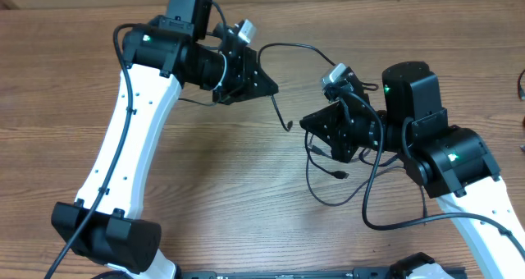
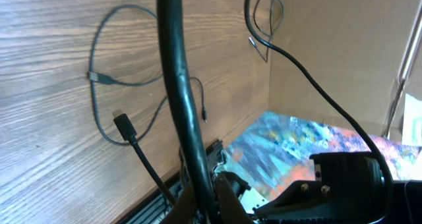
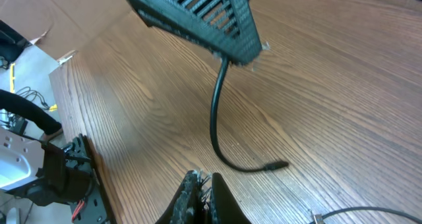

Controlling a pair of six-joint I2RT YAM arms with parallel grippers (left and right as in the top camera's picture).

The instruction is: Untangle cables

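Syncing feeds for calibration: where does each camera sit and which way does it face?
Overhead: above the table, looking down; both arms, left pincer and right pincer show.
Left wrist: on the left arm, facing across the table at loose cables; own pincer bottom centre.
Right wrist: on the right arm, facing the left pincer's hanging cord; own shut pincer below.
Shared: overhead and right wrist both show that cord.

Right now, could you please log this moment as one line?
left gripper: shut on cable | right gripper: shut | other cables: on table
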